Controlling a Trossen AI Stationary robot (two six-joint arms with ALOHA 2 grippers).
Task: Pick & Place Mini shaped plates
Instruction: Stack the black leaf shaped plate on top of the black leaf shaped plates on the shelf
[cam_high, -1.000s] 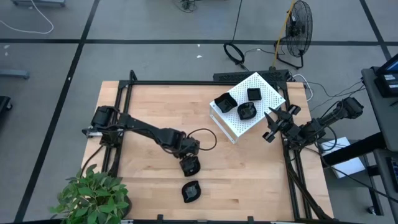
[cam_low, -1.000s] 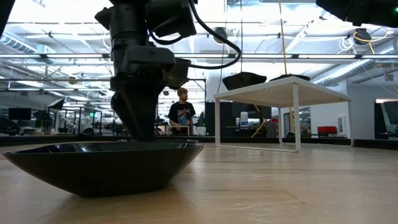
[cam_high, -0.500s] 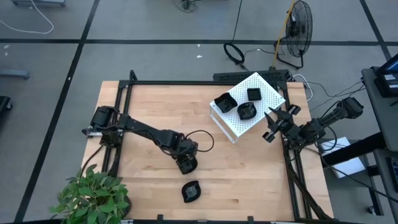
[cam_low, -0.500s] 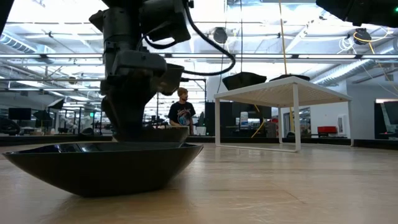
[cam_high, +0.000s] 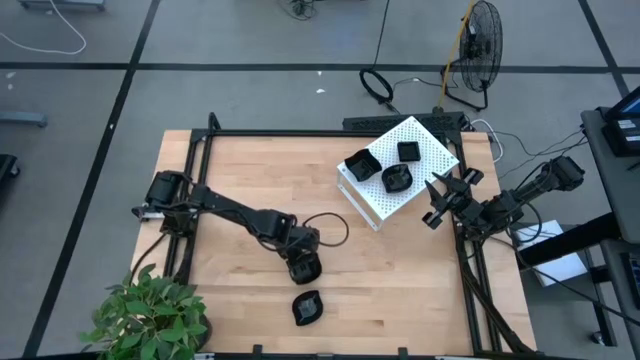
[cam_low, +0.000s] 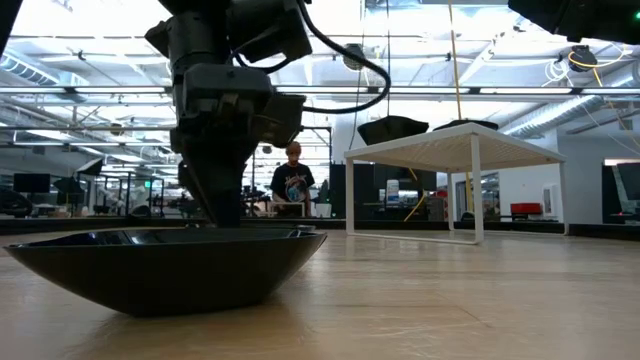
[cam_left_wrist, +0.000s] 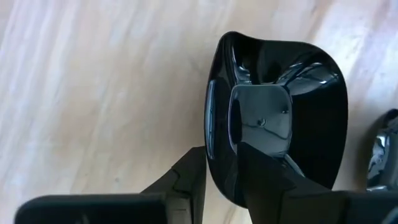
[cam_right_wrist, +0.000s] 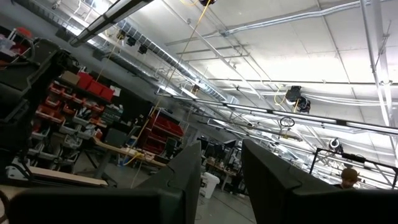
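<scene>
my left hand (cam_left_wrist: 221, 171) closing on near rim of small glossy black square-ish plate (cam_left_wrist: 280, 118) | right hand (cam_high: 441, 203) parked beside white perforated box (cam_high: 425, 140), fingers apart, empty | box lies far-right

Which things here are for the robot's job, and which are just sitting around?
For the job:
- black plate with the left gripper closing on its rim
- second black plate on the table
- three black plates on top of the white box

Just around:
- potted plant
- fan
- right gripper, waiting beside the box
</scene>
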